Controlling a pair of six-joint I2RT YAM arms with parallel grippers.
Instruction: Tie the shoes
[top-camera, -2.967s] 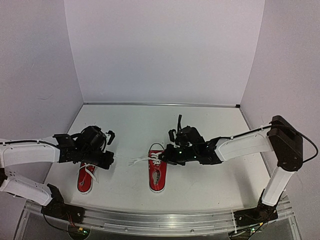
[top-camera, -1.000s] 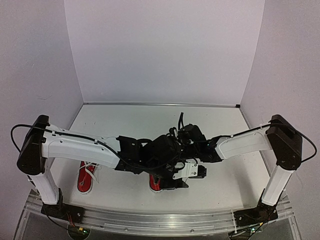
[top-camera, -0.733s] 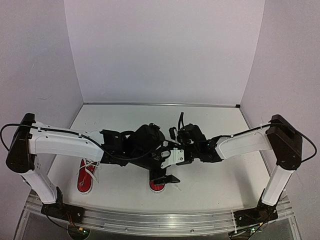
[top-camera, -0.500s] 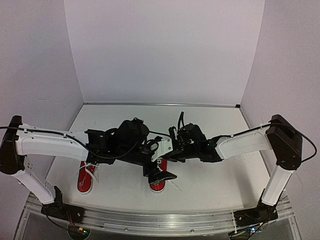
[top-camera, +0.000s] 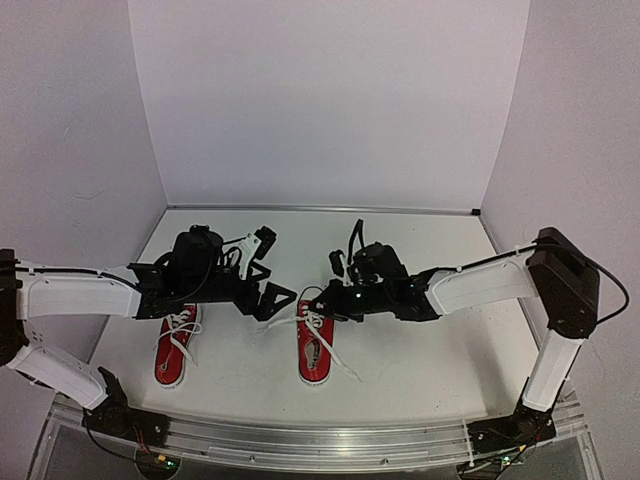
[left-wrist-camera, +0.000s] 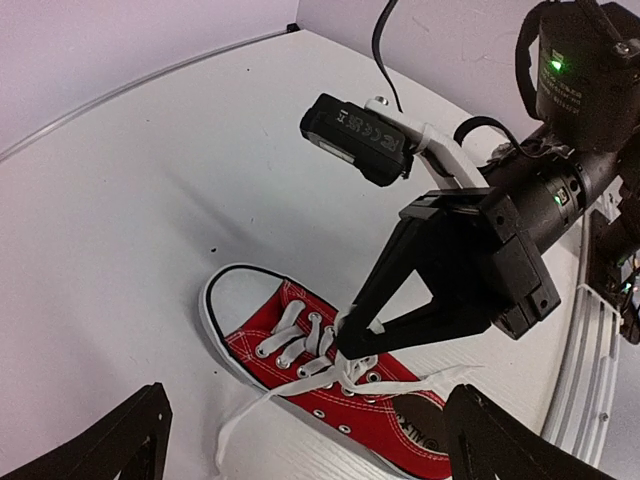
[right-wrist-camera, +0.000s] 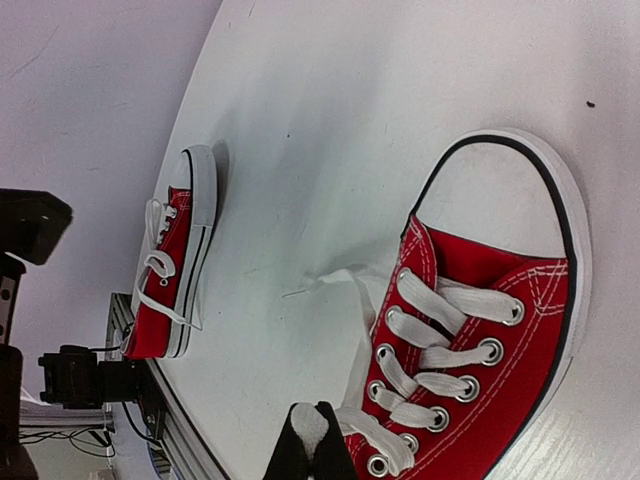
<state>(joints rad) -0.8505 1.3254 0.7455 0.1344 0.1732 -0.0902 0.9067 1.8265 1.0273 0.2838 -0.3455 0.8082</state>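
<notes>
Left pincer (top-camera: 272, 268) withdrawn, open, right pincer (left-wrist-camera: 352, 338) pinching lace (right-wrist-camera: 455, 300)

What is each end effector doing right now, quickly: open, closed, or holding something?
Left end effector: open, holding nothing.
Right end effector: closed on the white lace of the red shoe below it.

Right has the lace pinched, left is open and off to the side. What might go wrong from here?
The right gripper pinches only the lace near the eyelets. Nothing pins the middle shoe, so a pull may drag or tip it.
The open left gripper would have to work close beside it, so fingers may collide.
</notes>
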